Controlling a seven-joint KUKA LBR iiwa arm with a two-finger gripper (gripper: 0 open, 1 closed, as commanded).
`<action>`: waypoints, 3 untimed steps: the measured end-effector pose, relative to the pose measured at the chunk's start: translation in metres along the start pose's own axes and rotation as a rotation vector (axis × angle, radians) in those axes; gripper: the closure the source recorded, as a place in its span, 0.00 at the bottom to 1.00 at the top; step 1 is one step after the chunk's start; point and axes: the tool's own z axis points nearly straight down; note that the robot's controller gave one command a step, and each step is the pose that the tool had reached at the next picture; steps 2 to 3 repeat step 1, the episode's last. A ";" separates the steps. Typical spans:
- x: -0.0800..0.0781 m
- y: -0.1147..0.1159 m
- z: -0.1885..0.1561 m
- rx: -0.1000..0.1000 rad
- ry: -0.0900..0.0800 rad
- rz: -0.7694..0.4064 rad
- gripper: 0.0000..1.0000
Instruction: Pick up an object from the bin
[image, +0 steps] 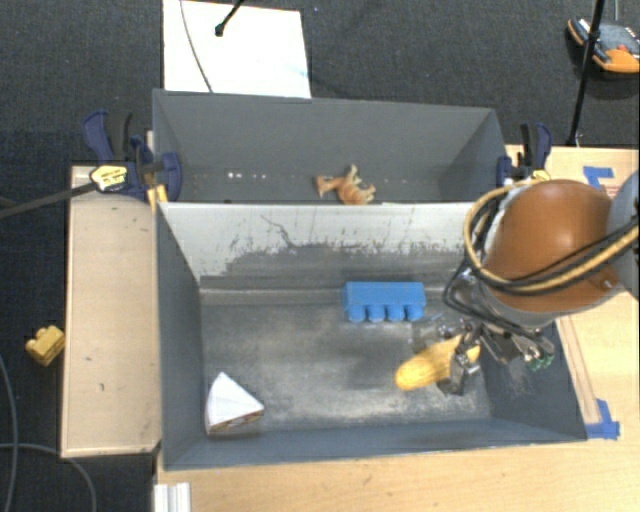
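Observation:
A yellow, banana-shaped thing (418, 373) lies on the bin floor right of the middle. My gripper (457, 374) is low over its right end and covers that end; whether it touches the thing I cannot tell. A blue block with rounded knobs (384, 301) lies just behind them, near the back slope of the bin.
A white wedge-shaped thing (230, 403) rests in the front left corner. A small tan toy animal (346, 186) lies in the rear compartment behind the dividing wall. The arm's orange dome and cables hang over the right side of the bin.

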 end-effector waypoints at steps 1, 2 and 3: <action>0.002 0.001 -0.052 -0.003 0.005 -0.002 1.00; 0.002 0.001 -0.052 -0.003 0.005 -0.002 1.00; 0.002 0.001 -0.052 -0.003 0.005 -0.002 1.00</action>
